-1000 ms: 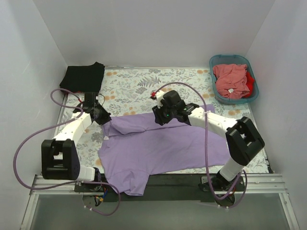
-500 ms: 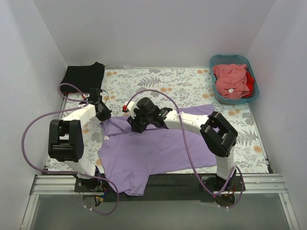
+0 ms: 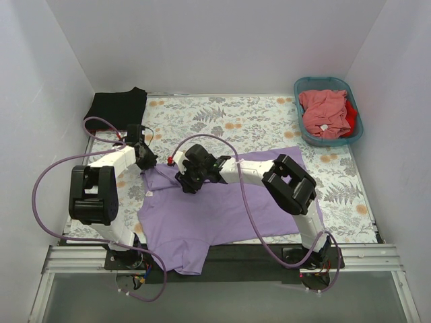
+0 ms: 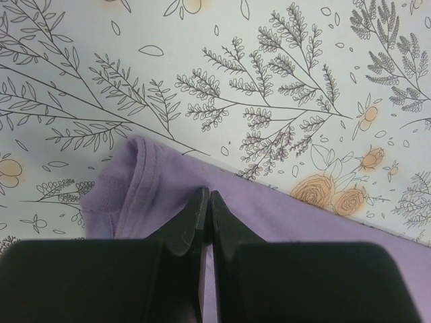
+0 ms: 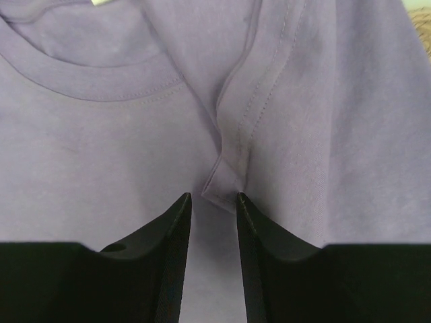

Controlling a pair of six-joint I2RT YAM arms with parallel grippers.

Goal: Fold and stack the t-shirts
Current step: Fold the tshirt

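Note:
The lavender t-shirt (image 3: 229,208) lies spread on the floral table, its near edge hanging over the front. My left gripper (image 3: 147,163) is shut on the shirt's upper left edge; the left wrist view shows the jaws (image 4: 205,196) pinched together on purple cloth (image 4: 161,182). My right gripper (image 3: 187,183) hovers low over the shirt near the collar, its jaws a little apart and empty (image 5: 213,198), with a folded hem corner (image 5: 225,188) just ahead of the tips. A folded black t-shirt (image 3: 120,106) lies at the back left. Salmon-pink (image 3: 324,111) and red (image 3: 351,116) shirts lie in the basket.
The teal plastic basket (image 3: 302,132) stands at the back right corner. White walls close in the table on the left, back and right. The right arm stretches across the shirt from the right. Purple cables loop beside both arms.
My right gripper has moved left across the shirt, from its middle top edge to near the collar. My left gripper has come down slightly, still on the shirt's edge.

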